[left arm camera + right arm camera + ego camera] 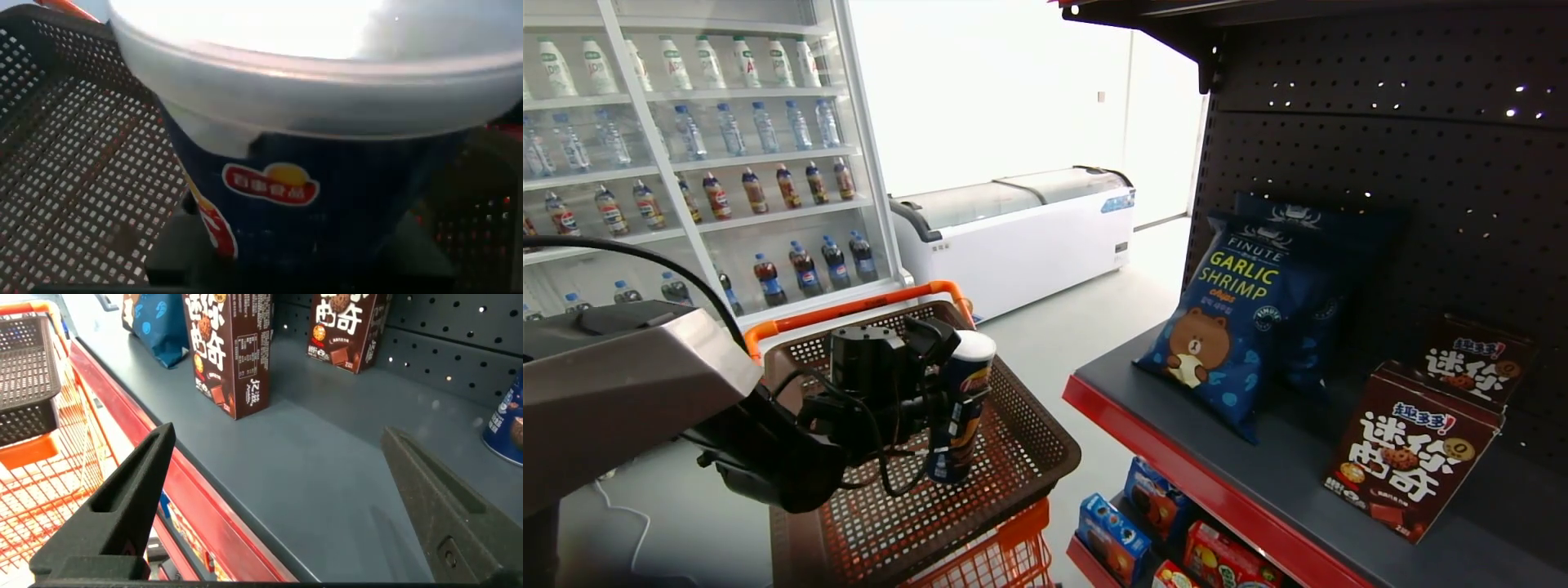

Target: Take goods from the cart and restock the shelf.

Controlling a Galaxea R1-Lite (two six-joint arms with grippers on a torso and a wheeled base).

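Note:
A tall blue chip can (960, 407) with a white lid stands upright over the brown mesh basket (1029, 441) on the orange cart. My left gripper (931, 384) is shut on the can's upper body, holding it above the basket floor. In the left wrist view the can (310, 196) looms close, its pale lid on top and the basket mesh (73, 180) behind it. My right gripper (278, 498) is open, hovering over the grey shelf board (327, 474) with nothing between its fingers (122, 506). The shelf (1258, 465) has a red front edge.
On the shelf stand blue chip bags (1241, 327) and brown cookie boxes (1413, 449), with boxes (229, 351) close to my right gripper and a blue can (508, 416) at the far side. Lower shelf holds small packs (1119, 523). Drink fridge (686, 155) and chest freezer (1021, 237) stand behind.

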